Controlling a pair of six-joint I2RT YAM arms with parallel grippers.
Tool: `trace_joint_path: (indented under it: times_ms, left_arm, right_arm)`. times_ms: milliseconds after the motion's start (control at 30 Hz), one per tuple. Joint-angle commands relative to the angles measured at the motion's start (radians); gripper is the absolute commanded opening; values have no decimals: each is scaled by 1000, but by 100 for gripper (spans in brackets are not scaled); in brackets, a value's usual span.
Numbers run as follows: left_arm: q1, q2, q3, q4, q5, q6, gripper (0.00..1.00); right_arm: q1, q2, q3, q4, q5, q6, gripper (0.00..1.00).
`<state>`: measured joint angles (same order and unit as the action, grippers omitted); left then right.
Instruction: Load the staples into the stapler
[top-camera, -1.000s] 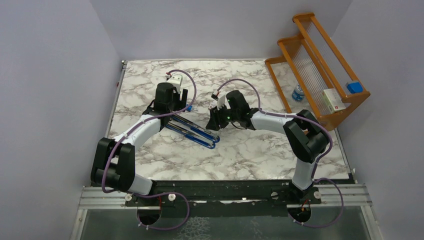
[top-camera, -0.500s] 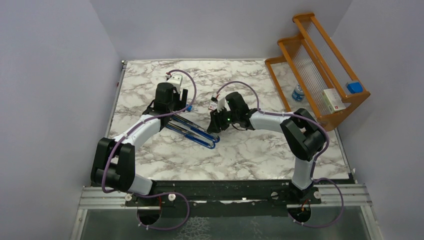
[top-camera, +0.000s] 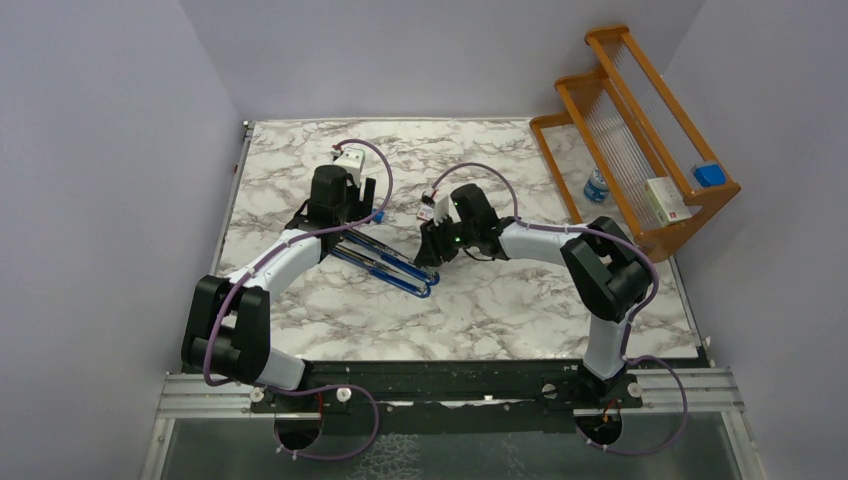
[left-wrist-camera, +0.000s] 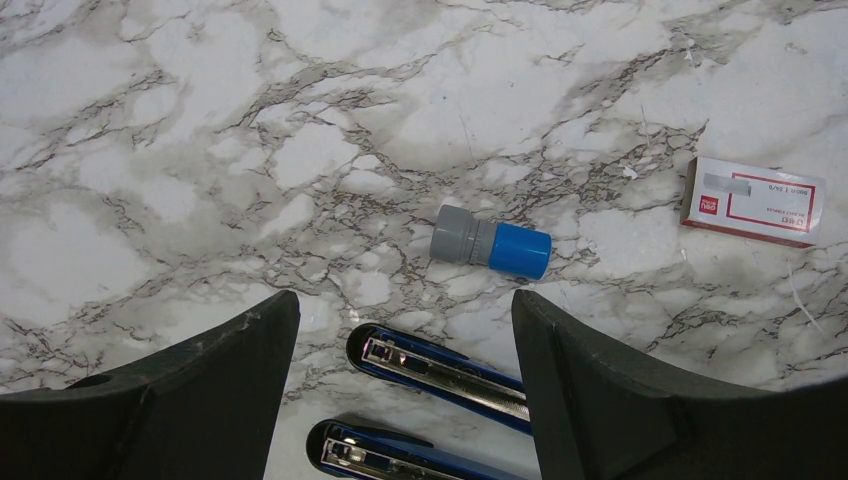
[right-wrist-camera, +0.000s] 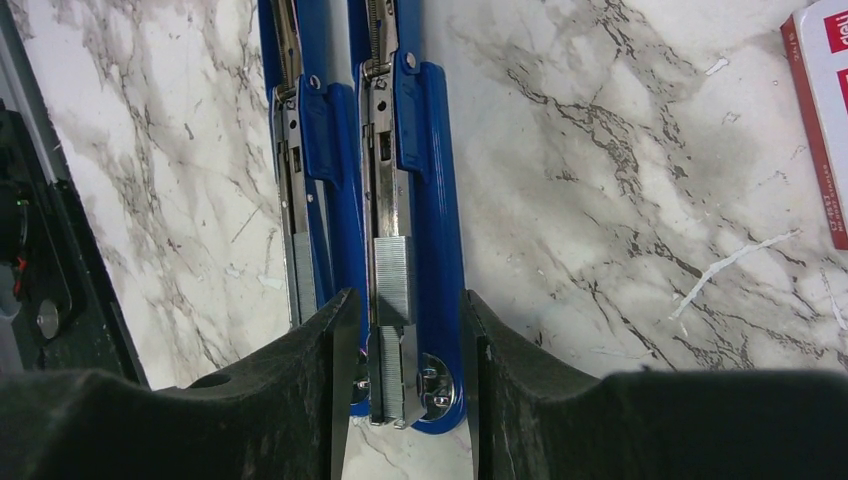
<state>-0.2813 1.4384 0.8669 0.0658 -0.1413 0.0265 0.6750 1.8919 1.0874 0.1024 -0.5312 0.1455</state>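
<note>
1. Here, nearest the arm bases, two blue staplers lie swung open on the marble surface (left-wrist-camera: 200, 120), side by side.
2. The staple strip (right-wrist-camera: 391, 280) sits in one stapler's magazine rail, close to the rail's front end, and looks lined up with the channel.
3. The right end effector (right-wrist-camera: 403, 300) stands about half open with a finger on each side of that rail. It is not holding the strip. Whether the fingers press on the rail I cannot tell.
4. Risk: if those fingers squeeze or drag sideways, the unsteadied stapler could skate on the surface and the strip could tip out of the channel.
5. Farther on, the left end effector (left-wrist-camera: 402, 300) hovers wide open and empty over the staplers' other ends, so nothing braces them.
6. Risk: closing the stapler with the strip skewed or riding high would likely jam it.
7. Beyond lie the blue-capped cylinder (left-wrist-camera: 492, 243) and the staple box (left-wrist-camera: 753, 188), apart from each other. A careless sweep could knock either.
</note>
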Motion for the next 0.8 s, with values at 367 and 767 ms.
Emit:
trace_joint_path:
  times_ms: [367, 767]
  left_arm:
    - [5, -31, -19, 30, 23, -7, 81]
    - [5, -30, -19, 31, 25, -7, 81]
  right_arm:
    - [5, 32, 38, -37, -69, -32, 40]
    - [5, 29, 45, -27, -61, -32, 24]
